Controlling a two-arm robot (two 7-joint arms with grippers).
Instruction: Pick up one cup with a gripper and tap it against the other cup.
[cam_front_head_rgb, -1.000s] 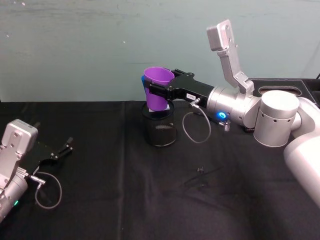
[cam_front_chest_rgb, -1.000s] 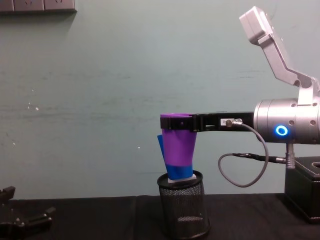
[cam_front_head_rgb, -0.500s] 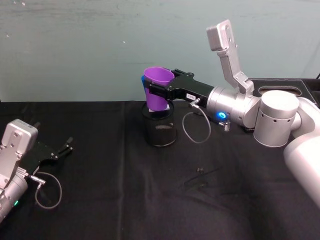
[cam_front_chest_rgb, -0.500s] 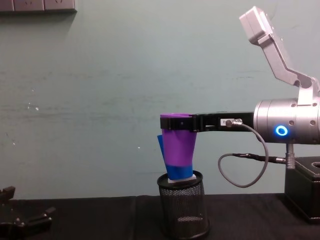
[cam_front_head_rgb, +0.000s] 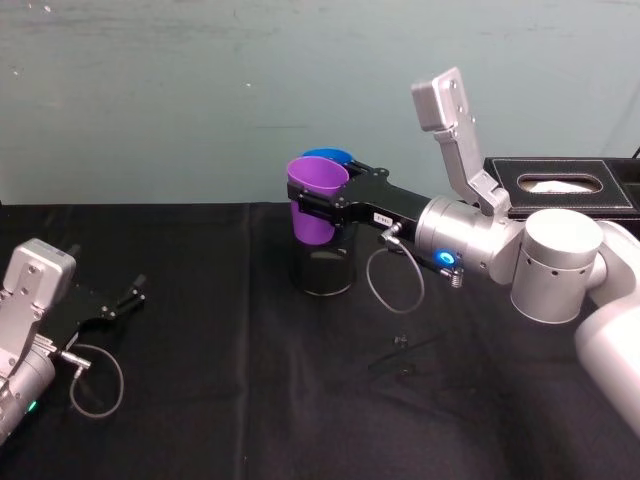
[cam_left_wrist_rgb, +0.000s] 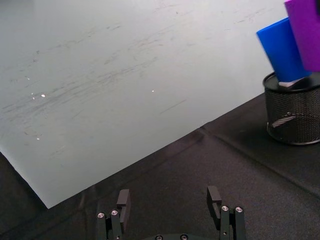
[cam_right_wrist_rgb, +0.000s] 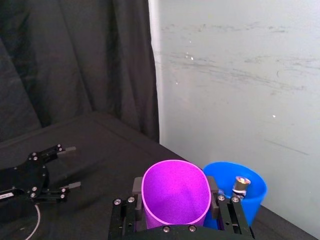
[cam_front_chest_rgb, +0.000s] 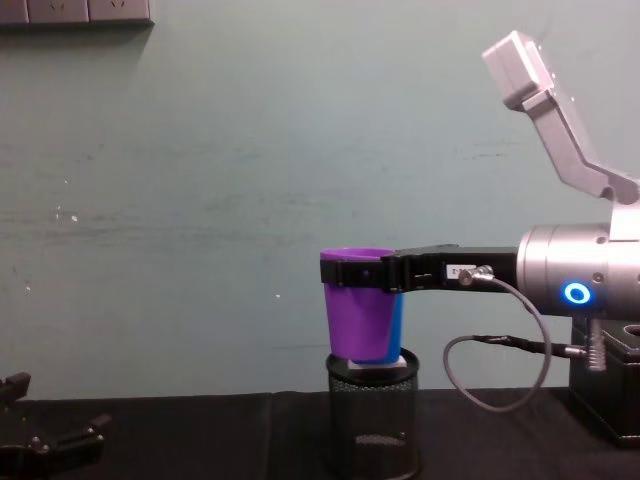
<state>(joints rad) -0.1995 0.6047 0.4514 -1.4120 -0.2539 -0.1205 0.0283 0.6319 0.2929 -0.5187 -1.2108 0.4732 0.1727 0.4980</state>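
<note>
Head view shows the right gripper (cam_front_head_rgb: 322, 193), a black two-fingered claw, clamped on the plain purple tapered plastic tumbler (cam_front_head_rgb: 313, 222) just under its rim, holding it upright in the air. It hangs close against the bright blue plastic tumbler (cam_front_head_rgb: 328, 155), which stands in a black mesh pen holder (cam_front_head_rgb: 322, 275). The left gripper (cam_front_head_rgb: 128, 298) hovers above the black table (cam_front_head_rgb: 250, 400), fingers spread wide.

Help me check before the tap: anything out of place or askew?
The blue cup is not on the table: it is perched on the mouth of a black mesh pen holder, on something white. The right hand holds the purple cup beside it. The left hand is parked, open, far left.
</note>
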